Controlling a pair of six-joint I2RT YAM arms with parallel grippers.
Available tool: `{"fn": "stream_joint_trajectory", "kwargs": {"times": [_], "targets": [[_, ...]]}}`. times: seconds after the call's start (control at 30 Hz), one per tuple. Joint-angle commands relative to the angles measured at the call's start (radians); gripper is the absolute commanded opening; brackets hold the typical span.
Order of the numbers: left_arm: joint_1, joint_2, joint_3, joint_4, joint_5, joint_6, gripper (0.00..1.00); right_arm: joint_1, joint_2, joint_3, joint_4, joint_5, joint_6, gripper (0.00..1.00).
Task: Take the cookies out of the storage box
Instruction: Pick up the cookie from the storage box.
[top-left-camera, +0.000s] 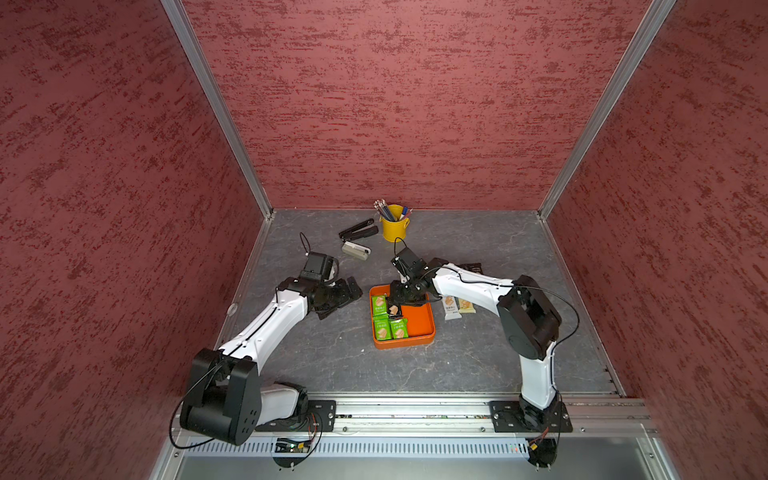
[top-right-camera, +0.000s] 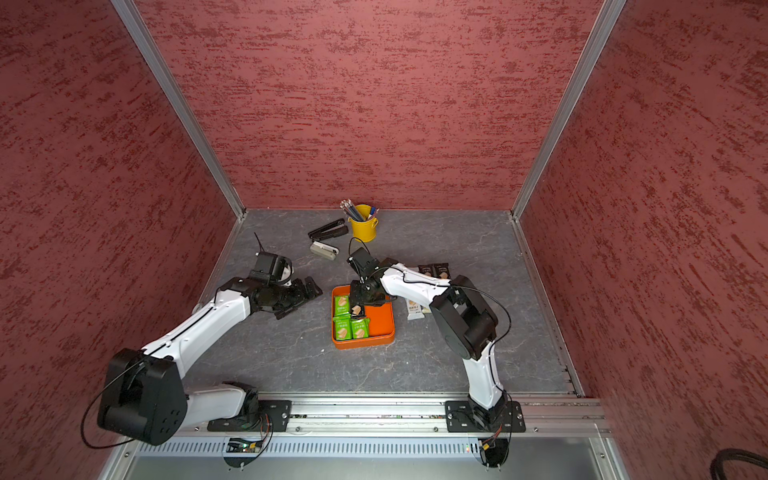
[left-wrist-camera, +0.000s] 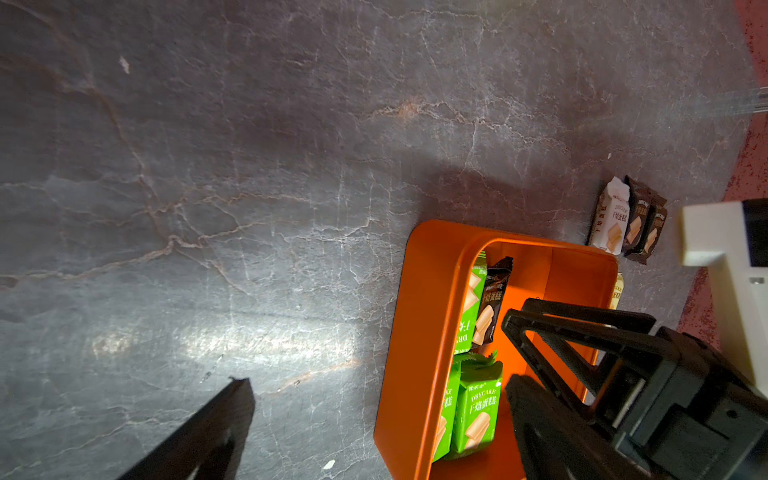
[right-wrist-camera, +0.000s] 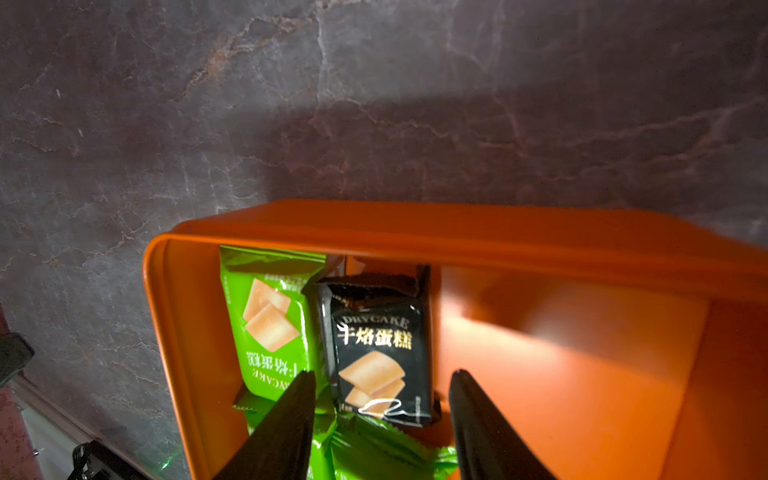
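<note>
Right wrist | right pincer apart astride black packet, finger bases cut off | left pincer apart

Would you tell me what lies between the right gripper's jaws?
The black cookie packet, inside the storage box, sits between the right gripper's parted jaws without visible contact; the right wrist view shows this.

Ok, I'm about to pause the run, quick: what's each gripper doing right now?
Left gripper: open, empty, beside the orange box.
Right gripper: open, straddling the black packet in the box, not yet closed on it.
</note>
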Motion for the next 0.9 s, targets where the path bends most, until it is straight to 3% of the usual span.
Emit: {"fn": "stream_joint_trajectory", "kwargs": {"times": [0.0,0.37,0.87], "targets": [[0.006,-0.014,-0.006,0.0,-0.007,0.01,1.0,0.018,0.021,0.03,-0.035,0.033,-0.011,0.56],[0.01,-0.026,-0.011,0.004,-0.006,0.012,1.0,0.027,0.064,0.056,-0.049,0.057,0.0,0.56],[0.023,-0.043,-0.008,-0.008,-0.001,0.025,1.0,0.037,0.058,0.065,-0.159,0.198,0.001,0.56]]}}
